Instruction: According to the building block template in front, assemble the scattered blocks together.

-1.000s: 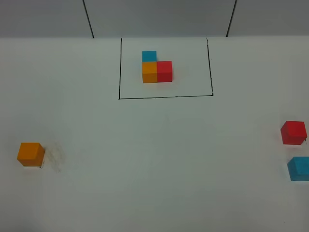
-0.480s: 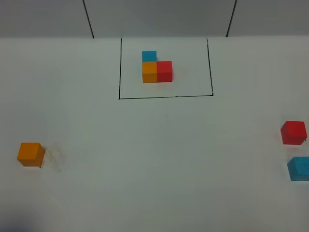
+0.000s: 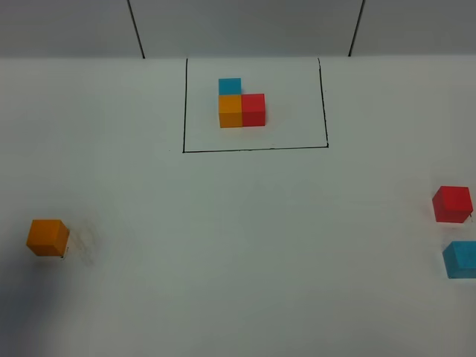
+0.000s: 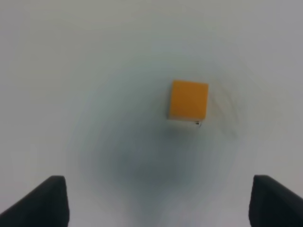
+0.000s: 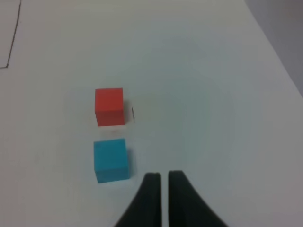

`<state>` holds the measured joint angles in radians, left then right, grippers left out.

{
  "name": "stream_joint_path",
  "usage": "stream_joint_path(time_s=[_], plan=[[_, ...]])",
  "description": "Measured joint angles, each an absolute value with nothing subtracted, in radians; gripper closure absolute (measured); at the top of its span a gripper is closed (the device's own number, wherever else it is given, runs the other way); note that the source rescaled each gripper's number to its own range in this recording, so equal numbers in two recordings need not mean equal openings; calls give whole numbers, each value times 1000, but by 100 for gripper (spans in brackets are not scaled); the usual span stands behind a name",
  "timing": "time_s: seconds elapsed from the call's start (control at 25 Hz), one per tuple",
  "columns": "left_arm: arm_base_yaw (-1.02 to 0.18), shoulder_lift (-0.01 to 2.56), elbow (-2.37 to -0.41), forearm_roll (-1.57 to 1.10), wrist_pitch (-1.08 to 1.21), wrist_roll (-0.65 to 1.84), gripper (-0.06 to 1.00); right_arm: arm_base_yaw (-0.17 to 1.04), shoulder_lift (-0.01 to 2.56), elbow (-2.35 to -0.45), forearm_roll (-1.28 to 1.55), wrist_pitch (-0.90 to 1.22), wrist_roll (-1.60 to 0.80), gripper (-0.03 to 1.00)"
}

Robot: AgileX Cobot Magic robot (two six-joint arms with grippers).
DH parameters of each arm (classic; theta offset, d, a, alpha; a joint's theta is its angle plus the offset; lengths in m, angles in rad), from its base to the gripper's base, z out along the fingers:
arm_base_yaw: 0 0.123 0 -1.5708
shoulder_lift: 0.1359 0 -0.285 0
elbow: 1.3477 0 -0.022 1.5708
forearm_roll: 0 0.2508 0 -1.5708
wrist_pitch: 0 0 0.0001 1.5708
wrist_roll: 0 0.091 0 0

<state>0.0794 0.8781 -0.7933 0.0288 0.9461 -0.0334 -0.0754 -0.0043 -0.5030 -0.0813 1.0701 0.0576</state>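
Note:
The template [image 3: 184, 104] is a black-lined rectangle at the back middle, framing a joined blue, orange and red trio [image 3: 242, 104] in an L. The loose orange cube [image 3: 47, 237] sits at the far left; it shows in the left wrist view [image 4: 189, 100] ahead of my left gripper [image 4: 156, 201], which is open wide and empty. The loose red cube [image 3: 452, 204] and light blue cube [image 3: 461, 259] sit at the far right. In the right wrist view the red cube [image 5: 110, 107] and blue cube [image 5: 111, 160] lie beside my right gripper [image 5: 164, 182], which is shut and empty.
The white table [image 3: 245, 238] ends at a grey wall behind the template. In the right wrist view the table's edge [image 5: 272, 42] runs across the top right corner, well away from the red and blue cubes. A dark shadow lies at the table's front left corner [image 3: 30, 320].
The cubes have not moved. A shadow has grown over the front left corner of the table, near the orange cube.

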Motion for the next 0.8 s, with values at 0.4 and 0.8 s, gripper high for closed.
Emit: stream_joint_path(time_s=[0.4, 0.8], plan=[[79, 1195, -783, 27, 783, -33, 0, -75, -4, -503, -81, 1070, 58, 97], [-14, 1431, -751, -19, 625, -33, 0, -75, -4, -503, -81, 1070, 58, 97]])
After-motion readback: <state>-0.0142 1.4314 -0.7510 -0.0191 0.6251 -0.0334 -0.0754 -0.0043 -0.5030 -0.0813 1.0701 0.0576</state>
